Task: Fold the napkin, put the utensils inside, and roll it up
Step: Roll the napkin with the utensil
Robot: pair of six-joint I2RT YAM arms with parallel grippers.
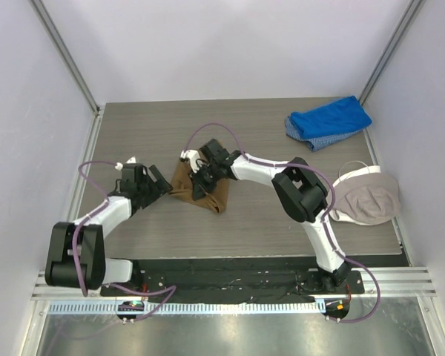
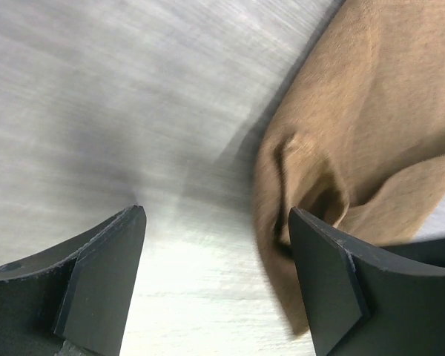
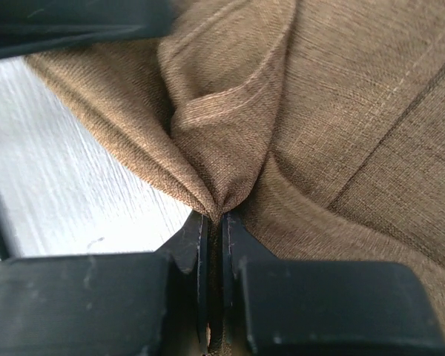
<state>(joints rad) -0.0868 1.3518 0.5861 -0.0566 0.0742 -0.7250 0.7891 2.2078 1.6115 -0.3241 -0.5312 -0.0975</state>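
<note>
The tan-brown napkin lies bunched in a rough triangle at the middle of the table. My right gripper reaches in from the right and is shut on a pinched fold of it; in the right wrist view the jaws meet tightly on a gathered ridge of the napkin. My left gripper stands open just left of the cloth. In the left wrist view the napkin has a crumpled edge against the right finger, while the left gripper holds nothing. The utensils are out of view.
A blue cloth lies folded at the back right corner. A beige-and-white cap-like item sits at the right edge. Walls and metal frame posts close in the table on three sides.
</note>
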